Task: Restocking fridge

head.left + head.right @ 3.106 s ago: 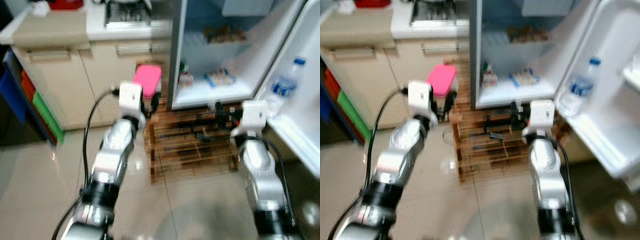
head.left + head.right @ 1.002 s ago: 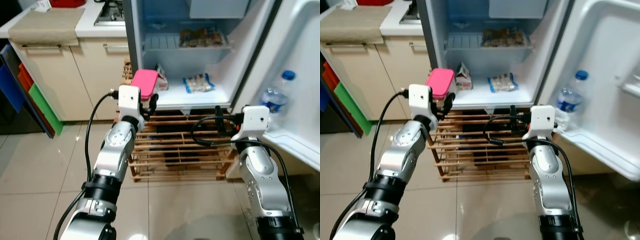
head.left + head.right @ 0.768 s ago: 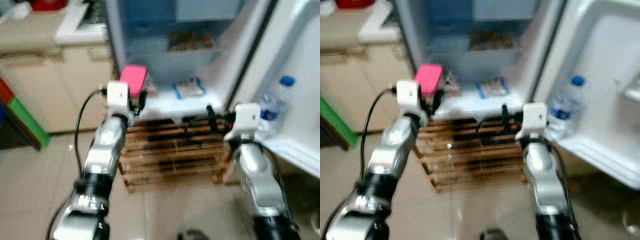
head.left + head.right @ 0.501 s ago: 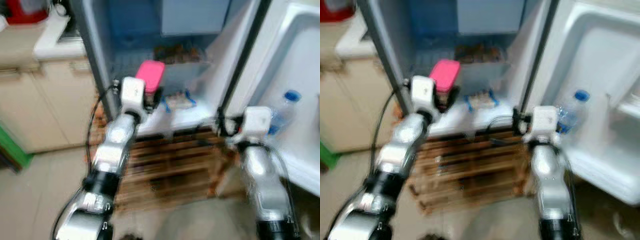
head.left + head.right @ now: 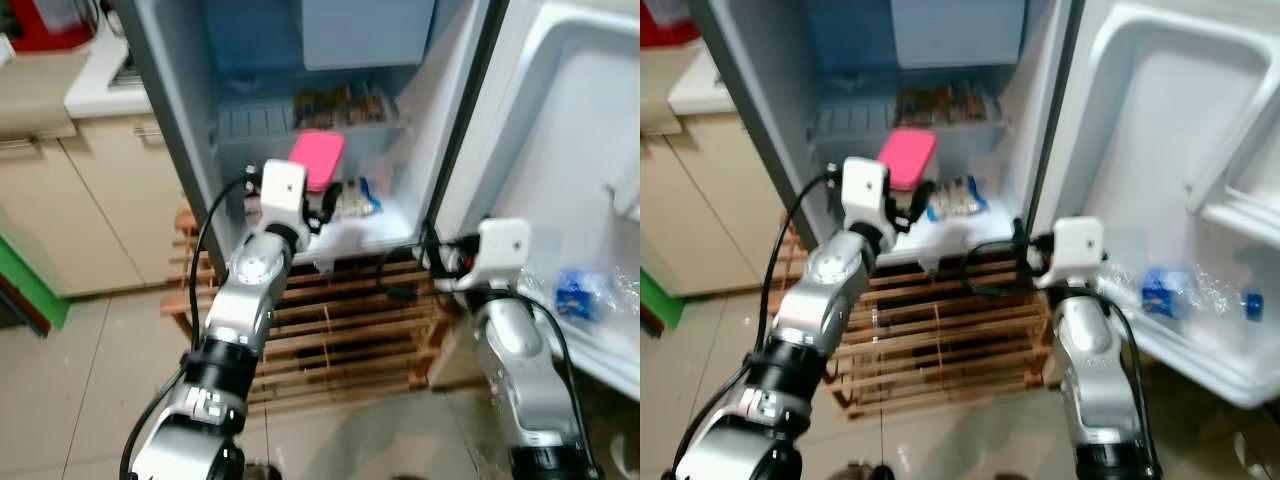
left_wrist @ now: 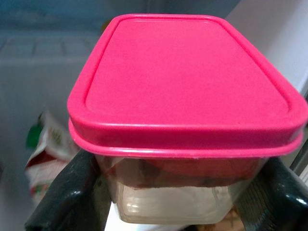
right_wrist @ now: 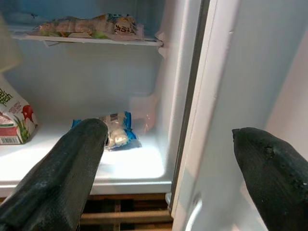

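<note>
A silver humanoid robot stands before an open white fridge (image 5: 455, 120), its door swung wide on the robot's right. The left gripper (image 5: 322, 200) reaches into the fridge opening, its two black fingers (image 6: 60, 195) clamped on the two sides of a clear plastic food container with a bright pink lid (image 6: 185, 86). The container sits level between the fingers, held above the lowest white shelf (image 7: 72, 166) and not yet resting on it. Something reddish shows through its clear wall, too dim to identify.

Just beyond the fingers, on that shelf, stand a small red and white carton (image 7: 12, 122) and a blue-edged packet of pale food (image 7: 115, 132). A higher shelf holds flat packets (image 5: 945, 102). A wooden slatted rack (image 5: 340, 335) sits on the floor beneath the fridge.

The right gripper (image 7: 168, 159) hovers at the fridge's hinge edge, fingers spread wide and holding nothing. A clear plastic water bottle with a blue label (image 5: 1190, 290) lies in the door shelf, off to that gripper's outer side.

The step in hand appears to be setting the container down. To do it well, the left gripper should aim for bare shelf between the carton and the packet, lower the container until its base rests flat, and only then part the fingers. Withdrawing straight back would avoid tipping the carton beside it.
</note>
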`<state>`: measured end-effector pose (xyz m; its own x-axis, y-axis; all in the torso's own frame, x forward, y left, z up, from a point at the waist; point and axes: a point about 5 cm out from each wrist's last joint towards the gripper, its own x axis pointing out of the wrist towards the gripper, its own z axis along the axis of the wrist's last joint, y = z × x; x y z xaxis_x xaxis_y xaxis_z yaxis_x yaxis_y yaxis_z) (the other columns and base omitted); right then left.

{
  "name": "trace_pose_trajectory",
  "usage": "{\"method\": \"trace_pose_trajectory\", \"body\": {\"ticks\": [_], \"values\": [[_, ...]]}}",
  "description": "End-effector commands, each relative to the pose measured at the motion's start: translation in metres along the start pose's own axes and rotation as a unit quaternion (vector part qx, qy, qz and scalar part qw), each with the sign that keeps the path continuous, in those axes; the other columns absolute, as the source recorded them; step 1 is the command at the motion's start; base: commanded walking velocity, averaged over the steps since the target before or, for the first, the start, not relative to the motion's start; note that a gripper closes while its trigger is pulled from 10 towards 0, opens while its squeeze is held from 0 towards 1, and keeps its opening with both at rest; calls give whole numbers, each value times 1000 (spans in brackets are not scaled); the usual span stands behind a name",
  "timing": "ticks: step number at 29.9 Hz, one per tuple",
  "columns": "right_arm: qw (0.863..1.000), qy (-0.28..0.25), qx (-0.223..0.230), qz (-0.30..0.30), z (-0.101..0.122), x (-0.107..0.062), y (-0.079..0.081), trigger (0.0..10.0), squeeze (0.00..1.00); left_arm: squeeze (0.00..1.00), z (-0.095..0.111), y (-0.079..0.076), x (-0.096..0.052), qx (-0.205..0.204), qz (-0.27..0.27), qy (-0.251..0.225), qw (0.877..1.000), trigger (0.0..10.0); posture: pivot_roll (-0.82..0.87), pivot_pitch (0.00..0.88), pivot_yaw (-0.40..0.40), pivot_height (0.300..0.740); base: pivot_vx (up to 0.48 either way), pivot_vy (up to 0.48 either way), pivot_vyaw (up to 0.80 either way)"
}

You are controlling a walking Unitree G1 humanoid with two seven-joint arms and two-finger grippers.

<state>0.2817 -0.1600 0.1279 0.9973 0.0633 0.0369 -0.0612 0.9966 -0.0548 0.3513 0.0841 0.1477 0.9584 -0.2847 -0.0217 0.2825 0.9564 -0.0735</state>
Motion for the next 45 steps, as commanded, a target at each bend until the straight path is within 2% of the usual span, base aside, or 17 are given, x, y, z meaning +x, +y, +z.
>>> {"method": "trace_pose_trajectory", "body": {"ticks": [1,7,12,20,23,25,30,34,41,45], "values": [[1000,1,1,3,2,-1,-1,10000,0,0,4,1,3,-4,5,2,1000,10000,-197,22,42,740,0,0,0],[1000,1,0,9,2,0,1,10000,0,0,2,1,3,-4,7,6,1000,10000,-196,17,38,740,0,0,0],[1000,-4,-2,11,3,-1,1,10000,0,0,-4,11,6,-12,38,21,999,10000,-197,12,38,740,0,0,0],[998,2,-32,45,1,-8,2,10000,0,0,-12,11,22,-23,52,43,997,10000,-245,16,35,740,0,0,0],[999,0,-27,34,2,-11,-1,10000,0,0,-5,8,21,-13,36,23,999,10000,-253,10,40,740,0,0,0],[1000,3,-12,13,0,-12,-6,10000,0,0,-1,5,16,6,19,3,1000,10000,-251,8,43,740,0,0,0],[1000,2,-10,19,0,-10,-2,10000,0,0,-12,4,18,29,33,17,999,10000,-240,11,42,740,0,0,0],[999,1,-8,41,2,-12,4,10000,0,0,-9,7,24,31,46,20,998,10000,-247,23,46,740,0,0,0],[999,-9,-1,45,7,-22,6,10000,0,0,-2,10,26,40,44,9,998,10000,-280,48,57,740,0,0,0],[999,1,-4,43,7,-37,6,10000,0,0,2,10,35,31,57,16,998,10000,-327,109,49,740,0,0,0]]}}
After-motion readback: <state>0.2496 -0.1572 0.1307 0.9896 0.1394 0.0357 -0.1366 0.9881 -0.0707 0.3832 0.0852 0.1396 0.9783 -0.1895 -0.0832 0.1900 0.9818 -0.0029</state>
